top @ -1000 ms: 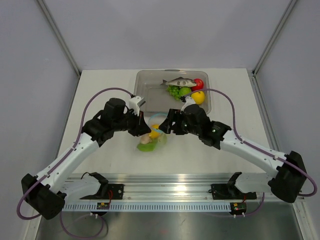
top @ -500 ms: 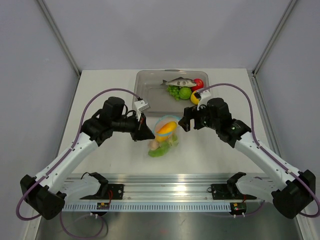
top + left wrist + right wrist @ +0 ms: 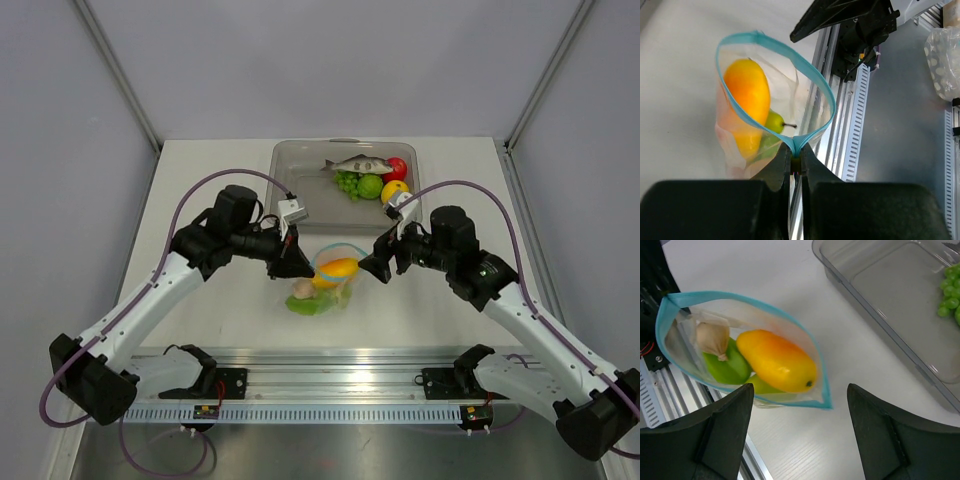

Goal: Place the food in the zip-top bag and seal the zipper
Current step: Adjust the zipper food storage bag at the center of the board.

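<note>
left claw [image 3: 796, 157]: pinching zipper [image 3: 771, 45] end, bag's 9 o'clock side
right claw [image 3: 377, 268]: spread, empty, at bag's 3 o'clock
zip-top bag [image 3: 325, 282]: mid-table, 6 o'clock from tray [image 3: 300, 170], mouth gaping
in bag: mango [image 3: 776, 360], pear [image 3: 727, 367], garlic [image 3: 712, 337]
risk 1: held by one corner only; floppy bag may sag, mango spills out
risk 2: right claw could miss thin strip, zipper seals only partway

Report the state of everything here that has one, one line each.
zip-top bag, mouth open, food inside
zipper, unsealed, spread in a loop
left gripper, jaws shut on the zipper's end
right gripper, jaws open, empty
tray, partly filled
</note>
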`<state>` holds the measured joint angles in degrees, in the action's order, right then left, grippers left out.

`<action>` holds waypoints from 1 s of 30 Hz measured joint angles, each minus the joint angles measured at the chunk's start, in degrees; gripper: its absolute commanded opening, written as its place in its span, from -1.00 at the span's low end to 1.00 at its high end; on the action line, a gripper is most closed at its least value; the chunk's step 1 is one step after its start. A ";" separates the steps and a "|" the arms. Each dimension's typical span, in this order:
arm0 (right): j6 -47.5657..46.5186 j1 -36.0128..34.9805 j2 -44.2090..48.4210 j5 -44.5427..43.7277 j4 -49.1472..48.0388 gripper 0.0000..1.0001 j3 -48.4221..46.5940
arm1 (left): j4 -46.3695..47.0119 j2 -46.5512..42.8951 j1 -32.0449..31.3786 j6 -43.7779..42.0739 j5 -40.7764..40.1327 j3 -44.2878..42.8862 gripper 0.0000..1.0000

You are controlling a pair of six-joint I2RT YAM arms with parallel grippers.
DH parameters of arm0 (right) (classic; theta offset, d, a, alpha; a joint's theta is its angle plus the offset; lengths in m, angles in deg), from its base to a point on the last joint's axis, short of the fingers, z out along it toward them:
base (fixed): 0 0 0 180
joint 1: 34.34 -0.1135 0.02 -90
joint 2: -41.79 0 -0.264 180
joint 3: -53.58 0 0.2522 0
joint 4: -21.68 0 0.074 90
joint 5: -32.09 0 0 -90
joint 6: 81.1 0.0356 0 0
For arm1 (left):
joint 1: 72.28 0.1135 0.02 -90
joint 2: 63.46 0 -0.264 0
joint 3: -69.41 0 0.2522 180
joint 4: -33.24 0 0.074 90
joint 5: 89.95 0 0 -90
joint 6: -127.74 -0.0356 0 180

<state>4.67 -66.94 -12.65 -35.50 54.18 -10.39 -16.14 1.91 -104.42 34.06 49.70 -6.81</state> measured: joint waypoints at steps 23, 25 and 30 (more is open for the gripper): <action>-11.63 -0.04 -15.32 13.25 2.58 0.72 -10.82 | -6.80 3.02 0.00 -8.39 3.43 -3.58 -1.00; -12.11 -0.17 -16.20 15.32 2.58 0.63 -10.84 | -6.97 3.56 0.00 -8.61 3.72 -3.93 -1.00; -12.59 -1.40 -19.19 18.95 2.56 0.60 -10.84 | -7.87 4.79 0.00 -9.16 4.28 -4.31 -1.00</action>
<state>-7.92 -68.34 -31.84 -16.55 56.74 -21.24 -24.01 6.69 -104.42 24.90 53.98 -11.11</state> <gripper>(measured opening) 0.803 0.050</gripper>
